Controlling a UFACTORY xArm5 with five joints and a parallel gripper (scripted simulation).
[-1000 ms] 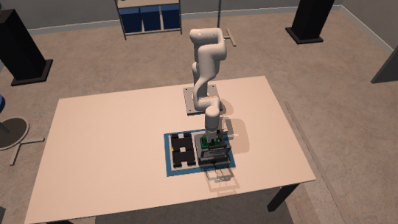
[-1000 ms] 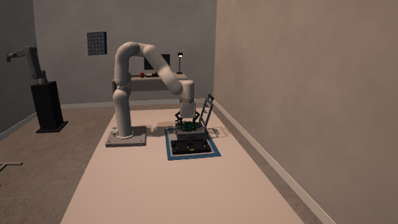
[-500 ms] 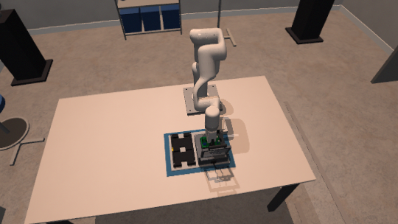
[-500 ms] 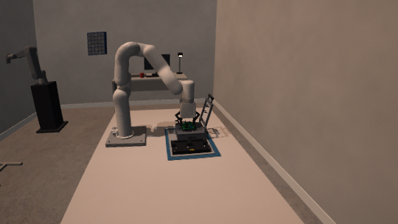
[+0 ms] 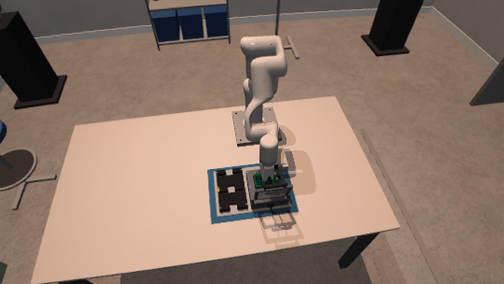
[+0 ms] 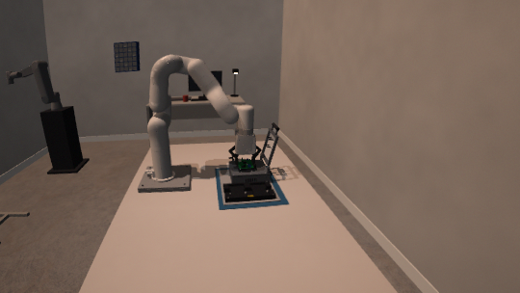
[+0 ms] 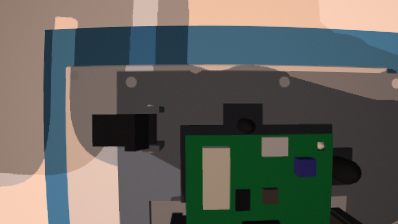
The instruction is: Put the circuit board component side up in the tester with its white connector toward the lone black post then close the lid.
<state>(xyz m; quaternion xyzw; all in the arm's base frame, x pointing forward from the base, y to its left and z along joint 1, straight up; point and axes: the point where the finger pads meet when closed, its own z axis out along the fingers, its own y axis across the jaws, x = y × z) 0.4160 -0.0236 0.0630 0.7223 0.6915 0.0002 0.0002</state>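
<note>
Seeing PCB [image 5: 259,177] [image 6: 247,165] [image 7: 260,172] comp. side up at tester [image 5: 252,196] [image 6: 247,174] [image 7: 142,177], showing pale parts + blue block [image 7: 305,167]. Flanking PCB edges w/ gripper [image 5: 267,180] [image 6: 246,162] [image 7: 257,218] fingers well apart; can't tell if pinching. Seeing lid [image 5: 273,191] [image 6: 271,145] up, tray [image 5: 231,180] [image 6: 249,193] beside tester, both on blue mat [image 5: 214,216] [image 6: 280,202] [image 7: 57,175], all atop tbl [image 5: 140,187] [image 6: 193,241] [image 7: 250,12].

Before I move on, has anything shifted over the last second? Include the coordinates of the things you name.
Nothing visibly changed: no move, grasp or release that I can make out. The gripper [image 5: 267,179] [image 6: 246,163] stays down at the circuit board [image 5: 258,177] [image 6: 246,165] [image 7: 255,175] over the tester [image 5: 258,203] [image 6: 250,175]; the lid [image 5: 275,186] [image 6: 275,128] is still raised, the black tray [image 5: 226,181] [image 6: 236,194] in place.
</note>
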